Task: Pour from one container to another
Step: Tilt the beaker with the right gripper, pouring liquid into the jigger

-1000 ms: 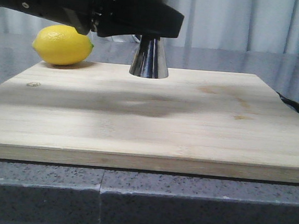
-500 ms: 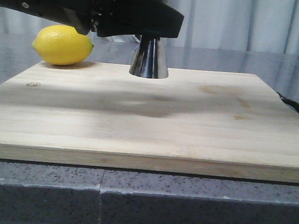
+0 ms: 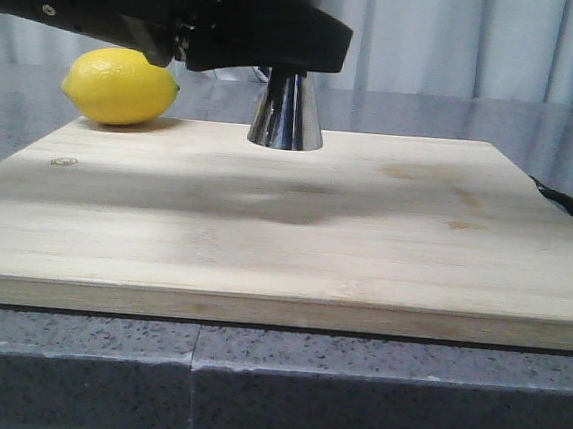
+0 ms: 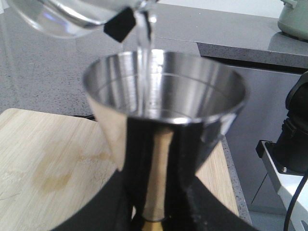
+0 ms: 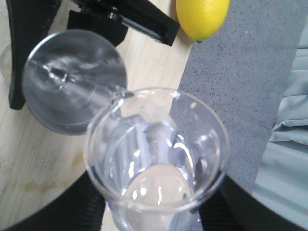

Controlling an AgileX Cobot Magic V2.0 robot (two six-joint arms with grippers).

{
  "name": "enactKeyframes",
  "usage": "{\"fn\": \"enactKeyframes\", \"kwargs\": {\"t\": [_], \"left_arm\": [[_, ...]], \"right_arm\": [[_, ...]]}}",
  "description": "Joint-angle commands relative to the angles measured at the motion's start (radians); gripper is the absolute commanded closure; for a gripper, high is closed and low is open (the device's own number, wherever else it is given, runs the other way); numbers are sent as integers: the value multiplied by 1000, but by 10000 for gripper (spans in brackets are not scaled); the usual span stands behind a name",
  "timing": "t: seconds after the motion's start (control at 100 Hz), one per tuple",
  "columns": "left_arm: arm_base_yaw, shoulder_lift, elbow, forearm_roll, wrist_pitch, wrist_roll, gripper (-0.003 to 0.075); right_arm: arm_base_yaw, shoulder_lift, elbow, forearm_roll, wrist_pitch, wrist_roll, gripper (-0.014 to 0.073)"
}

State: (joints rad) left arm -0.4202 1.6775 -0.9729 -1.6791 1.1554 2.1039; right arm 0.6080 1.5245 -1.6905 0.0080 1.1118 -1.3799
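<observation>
Nothing has shifted over the last second: my left gripper (image 4: 154, 211) stays clamped on the jigger (image 4: 166, 96) above the board (image 3: 366, 222), right gripper (image 5: 154, 216) holding the tilted beaker (image 5: 156, 154), water streaming in—pour underway.

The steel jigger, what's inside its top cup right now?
Clear liquid lies in the steel jigger, with a thin stream falling in from the tilted glass beaker above its rim. How deep the liquid is cannot be judged; the jigger's steel walls hide it.
</observation>
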Motion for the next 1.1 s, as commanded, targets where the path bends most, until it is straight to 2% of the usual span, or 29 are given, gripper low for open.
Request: {"fn": "enactKeyframes", "kwargs": {"t": [0.0,0.17,0.6,1.09], "left_arm": [[-10,-48,-29,-66,101,-7,739],[-10,-48,-29,-66,101,-7,739],[-10,-48,-29,-66,101,-7,739],[-10,-48,-29,-66,101,-7,739]], "right_arm": [[1,-47,-36,-20,-57,-1,516],[37,-47,-36,-88,-52,-1,516],[58,-47,-36,-119,-53,-1,516],[117,-47,-36,-229,-50,-1,516]]}}
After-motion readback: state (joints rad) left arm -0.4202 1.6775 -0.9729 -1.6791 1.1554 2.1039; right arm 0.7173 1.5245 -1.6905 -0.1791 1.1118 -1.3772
